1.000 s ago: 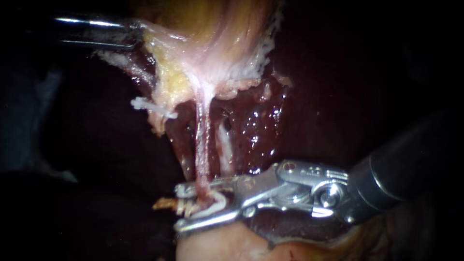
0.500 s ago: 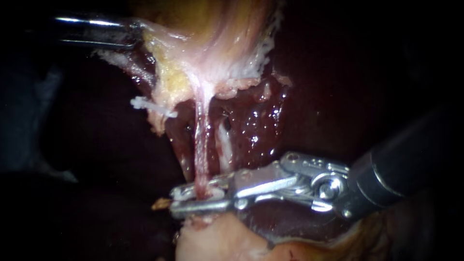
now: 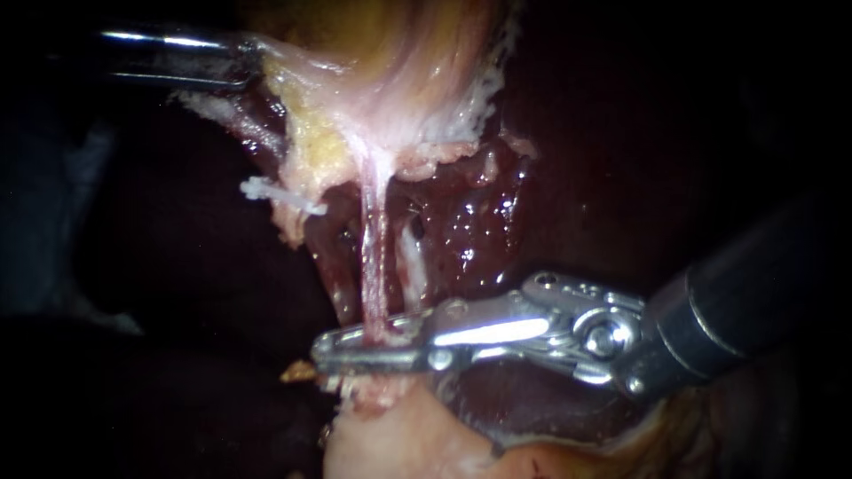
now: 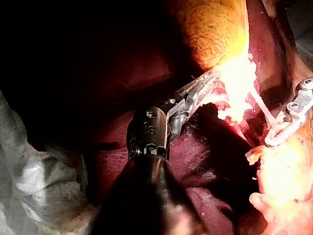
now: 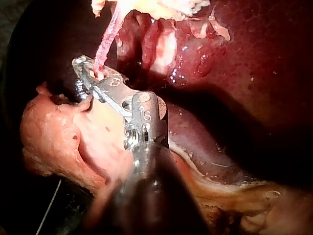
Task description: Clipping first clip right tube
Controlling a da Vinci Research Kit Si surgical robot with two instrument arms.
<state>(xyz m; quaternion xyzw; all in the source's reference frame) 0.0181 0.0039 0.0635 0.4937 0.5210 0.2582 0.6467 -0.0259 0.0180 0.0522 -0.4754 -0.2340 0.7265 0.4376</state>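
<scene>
Support and specimen. A pale, crumpled covering (image 4: 36, 183), grey-white and wrinkled, lies just beside the liver (image 4: 195, 156) and meets its dark outer edge. Whether the covering runs on beneath the liver cannot be seen. The liver is dark red, broad and glistening. A dim grey-blue patch (image 3: 40, 213) shows beside the liver in the endoscope view; it is too dark to tell what it is. A pale pink lump of tissue (image 5: 54, 132) touches the liver; what lies beneath this lump is in shadow.

Endoscope close-up, front-on to tube (image 3: 374, 266); 2 wrist cams oblique from opp. sides, tube in all 3.
</scene>
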